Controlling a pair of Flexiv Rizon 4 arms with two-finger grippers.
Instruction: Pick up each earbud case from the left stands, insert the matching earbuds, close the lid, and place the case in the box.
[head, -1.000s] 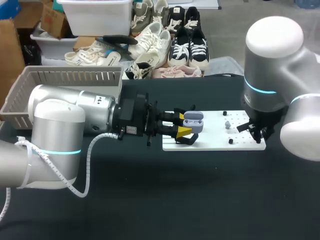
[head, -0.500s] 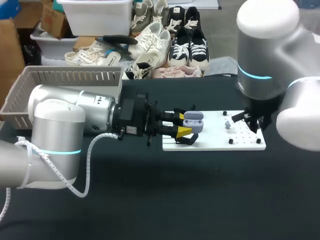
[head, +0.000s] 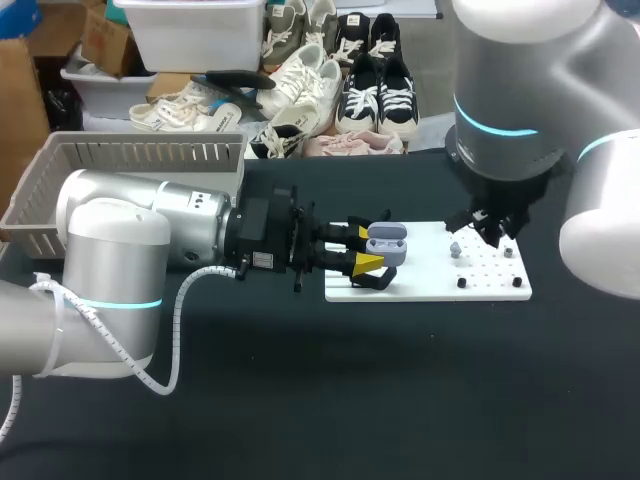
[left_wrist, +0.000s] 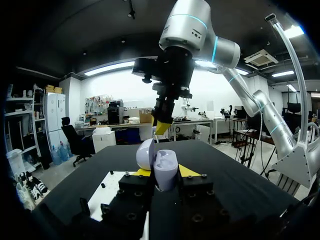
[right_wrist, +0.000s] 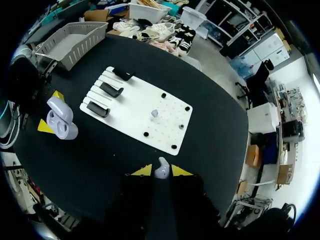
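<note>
My left end effector (head: 366, 248) reaches in level from the left side of the table (head: 300, 400) and is clamped on the earbud case (head: 386, 243), one yellow tip on either side of its lavender body. The case sits at the stand end of the white board (head: 425, 283) with its lid swung open and tilted back, and in my left wrist view the hollow of its base faces toward me. My right arm comes down from the right, and my right end effector (right_wrist: 161, 171) is pinched on a small pale earbud (right_wrist: 161, 166), held between the two yellow tips with the fingers pointing down at the table. In the head view it hangs over the far right part of the board, near the second earbud (head: 455, 248), which lies loose on the board among the black pegs (head: 461, 283). From my left wrist I see the right end effector ahead of the case and above it, well apart from the open lid. Three black stands (right_wrist: 111, 89) lie in a row at the board's other end, nearest the case. The grey basket (head: 130, 150) stands at the far left corner of the table, behind my left arm
</note>
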